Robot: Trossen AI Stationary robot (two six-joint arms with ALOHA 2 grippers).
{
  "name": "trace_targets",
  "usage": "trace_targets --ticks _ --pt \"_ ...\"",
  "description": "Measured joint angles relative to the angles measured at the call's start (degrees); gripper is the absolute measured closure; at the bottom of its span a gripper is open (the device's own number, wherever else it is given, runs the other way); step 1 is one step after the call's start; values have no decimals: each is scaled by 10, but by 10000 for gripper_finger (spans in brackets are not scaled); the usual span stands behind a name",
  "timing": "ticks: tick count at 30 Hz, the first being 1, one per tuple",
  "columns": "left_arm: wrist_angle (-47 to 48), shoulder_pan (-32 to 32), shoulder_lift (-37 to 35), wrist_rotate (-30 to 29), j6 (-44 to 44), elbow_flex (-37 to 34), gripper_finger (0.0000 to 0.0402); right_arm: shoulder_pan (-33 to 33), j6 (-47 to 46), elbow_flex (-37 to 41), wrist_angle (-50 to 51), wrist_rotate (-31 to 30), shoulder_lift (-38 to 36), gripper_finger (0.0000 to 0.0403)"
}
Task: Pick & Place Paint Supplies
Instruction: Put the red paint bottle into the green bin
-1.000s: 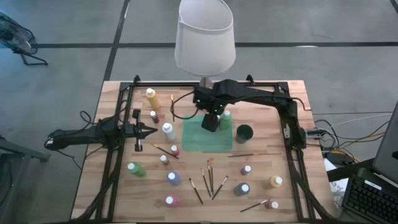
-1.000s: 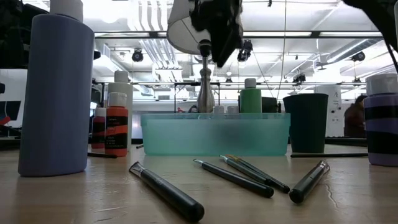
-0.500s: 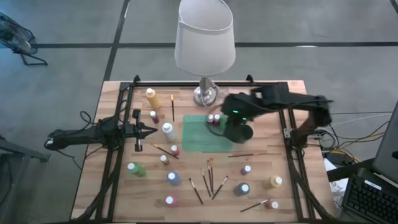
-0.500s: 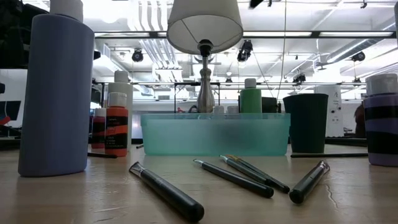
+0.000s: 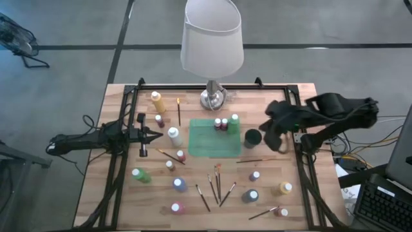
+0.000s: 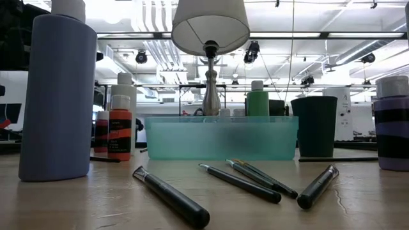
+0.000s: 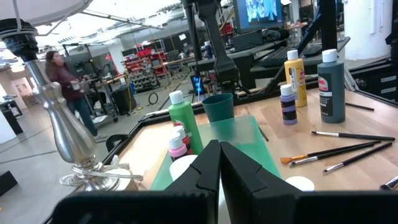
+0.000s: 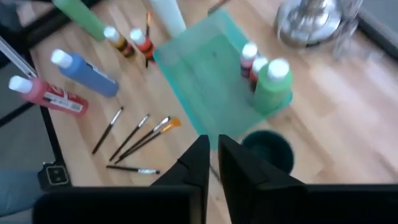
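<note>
- The right hand [image 5: 275, 140] hangs shut and empty above the right side of the surface [image 5: 122, 193], just right of the dark cup [image 5: 253, 137].
- The left hand [image 5: 156, 136] waits closed at the left side, tips near a white bottle [image 5: 174, 135].
- The green tray [image 5: 207, 149] already holds a green bottle [image 5: 234, 122] and two small red ones [image 5: 221, 124] in its far right corner.
- Other bottles and the paintbrushes [image 5: 217, 183] lie scattered across the near half and the far left.
- For the next pick, I would open the fingers before descending and come straight down over one cap.
- The nearest bottles on the right [image 5: 255, 175] stand well apart, leaving fair room.
- Watch the cup and the lamp [image 5: 213, 38] on the way to the tray; the frame rail [image 5: 299, 138] hems in the right edge.
</note>
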State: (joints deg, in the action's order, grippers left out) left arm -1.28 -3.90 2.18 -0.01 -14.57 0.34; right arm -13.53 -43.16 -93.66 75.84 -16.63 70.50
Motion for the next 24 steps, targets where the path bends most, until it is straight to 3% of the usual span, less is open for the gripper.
trace_targets --ticks 5,12,18,24 --pt "0 0 0 0 0 0 385 -9 10 32 -6 -31 -53 392" --pt "0 0 0 0 0 0 385 -9 38 34 -8 -30 -91 376" --pt "-1 0 0 0 0 0 385 -8 7 34 -11 -30 -98 364" --pt "-22 0 0 6 139 1 385 -8 7 34 -12 -29 -87 350"
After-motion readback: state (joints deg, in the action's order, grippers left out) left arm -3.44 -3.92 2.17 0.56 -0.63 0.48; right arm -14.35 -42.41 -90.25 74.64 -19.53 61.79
